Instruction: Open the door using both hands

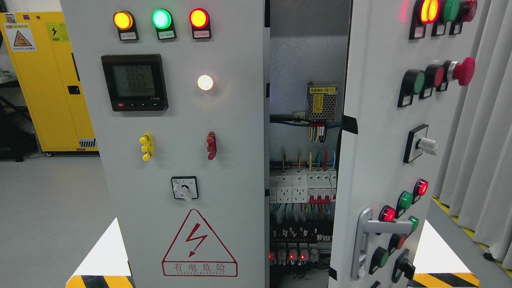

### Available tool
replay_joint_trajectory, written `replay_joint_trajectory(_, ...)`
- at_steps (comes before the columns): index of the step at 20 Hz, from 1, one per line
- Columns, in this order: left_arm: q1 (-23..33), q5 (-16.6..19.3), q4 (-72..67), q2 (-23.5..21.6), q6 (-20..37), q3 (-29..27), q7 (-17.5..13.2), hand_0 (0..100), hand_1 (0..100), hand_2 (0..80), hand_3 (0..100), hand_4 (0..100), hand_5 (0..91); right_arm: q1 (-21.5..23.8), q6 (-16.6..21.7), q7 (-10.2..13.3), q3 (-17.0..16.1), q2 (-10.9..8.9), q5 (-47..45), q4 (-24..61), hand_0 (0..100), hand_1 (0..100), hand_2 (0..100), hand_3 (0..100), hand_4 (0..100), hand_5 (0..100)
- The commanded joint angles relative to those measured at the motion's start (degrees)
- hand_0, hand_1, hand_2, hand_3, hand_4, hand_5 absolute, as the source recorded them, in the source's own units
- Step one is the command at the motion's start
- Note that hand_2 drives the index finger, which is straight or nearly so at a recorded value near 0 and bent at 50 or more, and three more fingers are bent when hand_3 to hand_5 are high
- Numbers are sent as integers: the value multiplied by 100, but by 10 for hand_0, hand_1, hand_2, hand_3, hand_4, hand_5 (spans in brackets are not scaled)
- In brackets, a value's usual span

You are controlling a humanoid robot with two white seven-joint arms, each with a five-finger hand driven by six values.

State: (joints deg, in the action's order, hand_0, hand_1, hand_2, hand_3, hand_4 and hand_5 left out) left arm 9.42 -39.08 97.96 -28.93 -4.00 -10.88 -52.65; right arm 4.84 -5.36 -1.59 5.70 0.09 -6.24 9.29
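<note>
Evidently right door (378,132) ajar, handle (366,240) untouched

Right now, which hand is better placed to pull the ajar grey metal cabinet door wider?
Probably right: neither hand shows, but the ajar grey metal door and its silver lever handle sit right.

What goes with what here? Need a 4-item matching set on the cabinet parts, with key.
Things:
1. right door
2. door handle
3. digital meter
4. warning triangle

States/places:
A. low on the left panel
B. swung ajar, wiring visible behind
C. silver, on the right door's lower part
D. under the three lamps, lit

Pairs: 1-B, 2-C, 3-D, 4-A
</note>
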Motion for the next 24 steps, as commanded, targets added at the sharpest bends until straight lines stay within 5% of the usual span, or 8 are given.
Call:
replay_joint_trajectory(1, -835, -205, 988, -359, -460, 315, 0, 128, 210, 229, 455, 340, 46, 0, 0, 9, 1, 141, 0, -58, 214, 108, 0, 0, 0, 0)
replay_joint_trajectory(9, -2136, -557, 1270, 63, -1919, 411, 18, 0, 58, 118, 314, 236, 0, 0, 0, 9, 1, 141, 0, -103, 214, 109, 0, 0, 0, 0)
replay_joint_trajectory(16, -2936, -653, 1235, -112, -2034, 911, 26, 0, 31, 88, 257, 180, 0, 0, 0, 9, -7, 150, 0, -103, 214, 108, 0, 0, 0, 0)
replay_joint_trajectory(18, -3165, -1169, 1199, -576, -2026, 1157, 114, 0, 32, 82, 230, 155, 0, 0, 0, 0, -7, 167, 0, -103, 215, 107, 0, 0, 0, 0)
replay_joint_trajectory(22, -3858, -2759, 1050, -1745, -1964, 1868, 772, 0, 40, 71, 188, 110, 0, 0, 0, 0, -7, 176, 0, -103, 214, 107, 0, 0, 0, 0)
replay_joint_trajectory(24, -4280, -2991, 945, -1809, -1964, 2203, 940, 0, 42, 70, 185, 101, 0, 0, 0, 0, -7, 176, -9, -103, 214, 106, 0, 0, 0, 0)
